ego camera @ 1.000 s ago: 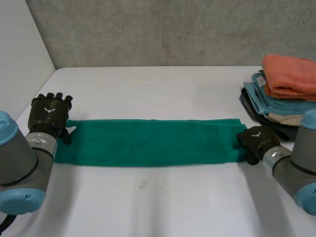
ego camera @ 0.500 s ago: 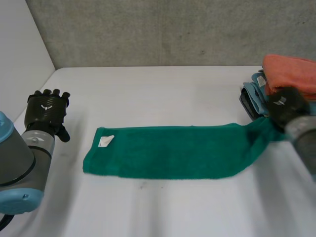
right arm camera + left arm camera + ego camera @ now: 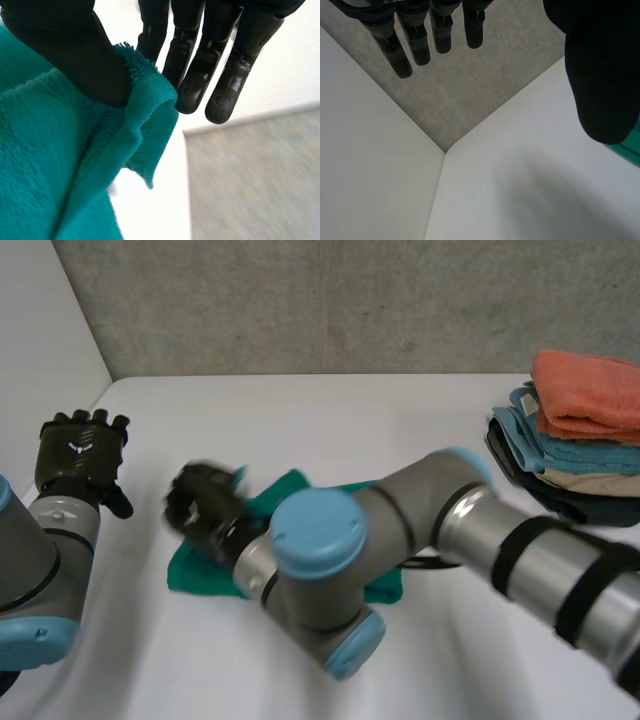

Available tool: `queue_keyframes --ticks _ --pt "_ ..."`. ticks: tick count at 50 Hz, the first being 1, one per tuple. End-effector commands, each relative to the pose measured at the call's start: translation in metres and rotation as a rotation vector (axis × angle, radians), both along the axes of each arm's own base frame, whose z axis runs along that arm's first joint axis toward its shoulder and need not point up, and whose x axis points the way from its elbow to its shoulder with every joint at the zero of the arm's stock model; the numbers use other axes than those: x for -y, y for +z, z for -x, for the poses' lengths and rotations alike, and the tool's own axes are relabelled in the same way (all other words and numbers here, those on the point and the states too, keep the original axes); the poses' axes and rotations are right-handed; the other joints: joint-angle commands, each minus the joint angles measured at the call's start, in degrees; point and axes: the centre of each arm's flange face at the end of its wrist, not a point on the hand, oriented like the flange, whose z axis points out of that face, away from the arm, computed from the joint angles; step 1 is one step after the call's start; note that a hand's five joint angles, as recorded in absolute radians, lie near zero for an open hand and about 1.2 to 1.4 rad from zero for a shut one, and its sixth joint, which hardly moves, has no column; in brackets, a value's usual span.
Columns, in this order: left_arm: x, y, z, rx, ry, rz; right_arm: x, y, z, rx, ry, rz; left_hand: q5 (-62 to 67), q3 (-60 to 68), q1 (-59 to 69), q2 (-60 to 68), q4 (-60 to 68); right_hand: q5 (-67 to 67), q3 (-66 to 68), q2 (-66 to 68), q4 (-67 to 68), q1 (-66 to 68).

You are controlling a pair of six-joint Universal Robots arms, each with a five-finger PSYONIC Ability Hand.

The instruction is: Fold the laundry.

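Note:
A green towel (image 3: pixel 195 572) lies left of the table's middle, partly hidden under my right arm. That arm reaches across to the left, and my right hand (image 3: pixel 200 505) holds one end of the towel above the other end. In the right wrist view the thumb (image 3: pixel 75 45) pinches the green towel's (image 3: pixel 60 165) folded edge against the fingers (image 3: pixel 200 60). My left hand (image 3: pixel 80 455) hovers at the table's left edge, apart from the towel, with its fingers (image 3: pixel 420 35) straight. A sliver of the green towel (image 3: pixel 627 147) shows past its thumb.
A stack of folded towels (image 3: pixel 570 455) stands at the right edge of the white table (image 3: pixel 350 420), with an orange one (image 3: pixel 590 390) on top. A grey wall runs behind the table and a white wall along its left.
My right hand has carried the towel's right end up and across to the left, doubling the cloth over. My left hand has barely moved.

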Motion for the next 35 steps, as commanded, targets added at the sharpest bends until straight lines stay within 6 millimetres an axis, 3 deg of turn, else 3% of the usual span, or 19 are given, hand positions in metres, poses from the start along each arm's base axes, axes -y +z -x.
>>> queue_keyframes --ticks 1,3,5,8,11,12,16,19,24,29,35 --pt "0.001 0.003 -0.002 -0.002 0.004 0.008 -0.023 -0.035 -0.003 -0.064 0.139 -0.071 -2.4 -1.8 -0.7 -1.3 -1.3 -19.0 -20.4 -19.9 -20.8 -8.1" --pt "0.0 0.002 -0.002 -0.002 0.004 0.007 -0.023 -0.032 -0.001 -0.066 0.132 -0.08 -2.4 -1.8 -0.7 -1.3 -1.3 -42.7 -44.1 -43.6 -44.5 -31.8" --pt "0.0 0.002 -0.001 -0.002 0.001 0.007 -0.019 -0.019 0.002 -0.051 0.111 -0.101 -2.2 -1.6 -0.5 -1.1 -1.2 -56.3 -57.8 -57.3 -58.2 -45.4" --pt "0.0 0.002 0.0 -0.002 -0.002 0.007 -0.018 0.006 0.005 -0.004 0.081 -0.151 -2.4 -1.8 -0.7 -1.3 -1.3 -56.3 -57.8 -57.3 -58.2 -45.4" --pt "-0.001 0.004 0.002 -0.003 -0.01 0.011 0.004 0.038 0.022 0.088 -0.024 -0.278 -2.4 -1.8 -0.7 -1.3 -1.3 -56.3 -57.8 -57.3 -58.2 -45.4" --pt "-0.001 0.004 0.002 -0.001 -0.013 0.011 0.023 0.051 0.035 0.139 -0.095 -0.351 -2.4 -1.8 -0.7 -1.3 -1.3 -56.3 -57.8 -57.3 -58.2 -45.4" --pt "-0.004 0.005 0.008 0.0 -0.039 0.017 0.048 0.069 0.071 0.204 -0.239 -0.541 -2.5 -1.9 -0.9 -1.4 -1.5 -56.3 -57.8 -57.3 -58.2 -45.4" --pt "-0.015 0.007 0.029 -0.001 -0.136 0.022 0.052 0.066 0.091 0.19 -0.307 -0.646 -2.4 -1.8 -0.7 -1.3 -1.3 -56.3 -57.8 -57.3 -58.2 -45.4" --pt "-0.036 0.007 0.064 -0.001 -0.335 0.023 0.066 0.036 0.137 0.083 -0.477 -0.783 -1.4 -0.8 0.3 -0.3 -0.3 -56.3 -57.8 -57.3 -58.2 -45.4" --pt "-0.05 -0.007 0.089 0.012 -0.489 -0.029 0.061 0.023 0.157 0.059 -0.522 -0.809 -0.5 0.1 1.1 0.6 0.5 -55.9 -57.4 -56.9 -57.8 -45.0" --pt "-0.049 -0.031 0.106 0.034 -0.529 -0.115 0.05 0.014 0.165 0.062 -0.526 -0.805 0.0 0.6 1.6 1.1 1.0 -50.7 -52.2 -51.7 -52.6 -39.8"
